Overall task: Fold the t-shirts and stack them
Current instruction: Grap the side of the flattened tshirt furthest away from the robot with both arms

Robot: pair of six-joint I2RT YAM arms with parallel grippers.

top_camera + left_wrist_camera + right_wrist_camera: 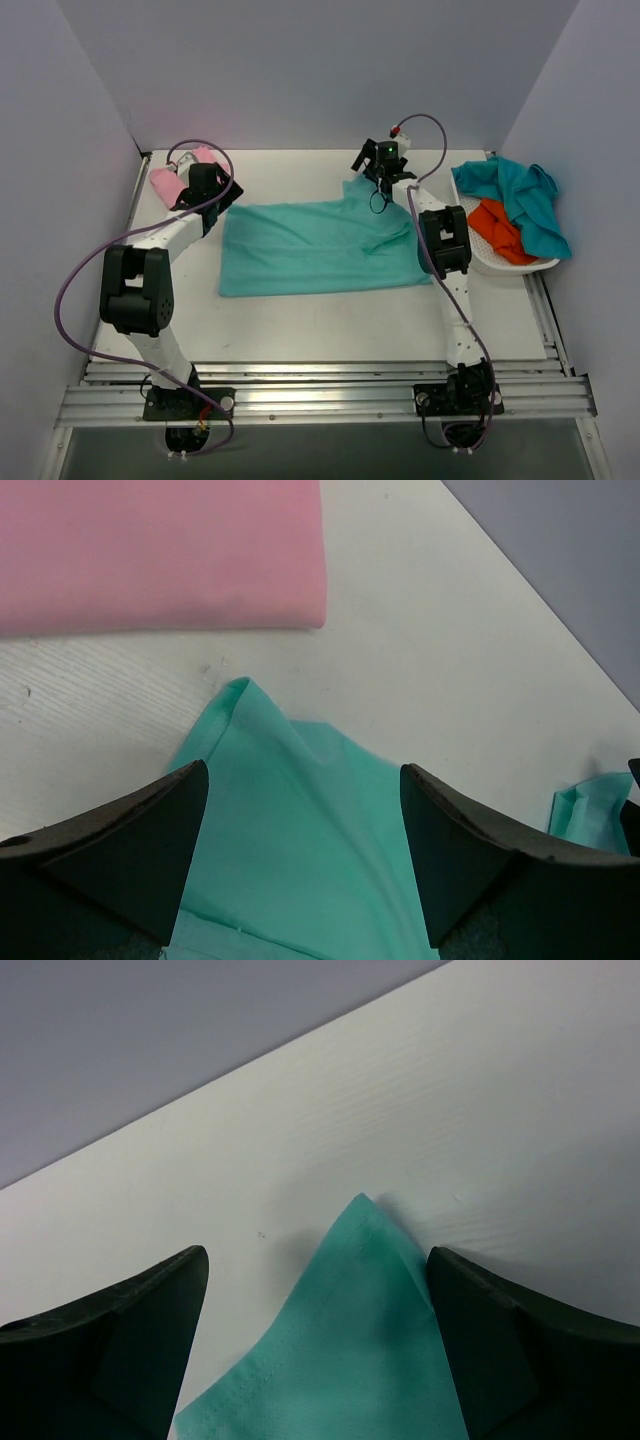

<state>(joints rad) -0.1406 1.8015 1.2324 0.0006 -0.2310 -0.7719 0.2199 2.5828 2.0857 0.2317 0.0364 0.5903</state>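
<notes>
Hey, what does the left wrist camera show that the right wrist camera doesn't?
Only the left wrist view: the pink t-shirt, lying on the table just apart from the sea-green t-shirt, plus a second bit of green fabric at the right edge.
Only the right wrist view: one pointed corner of the green shirt, with nothing pink in sight.
Both: the white table, the grey wall, and an open pincer with green cloth between its fingers, the left pincer in one and the right pincer in the other.

Spread t-shirt (310, 250) central, folded t-shirt (168, 183) behind-left, basket (512, 268) holding more t-shirts (520, 200) at right
</notes>
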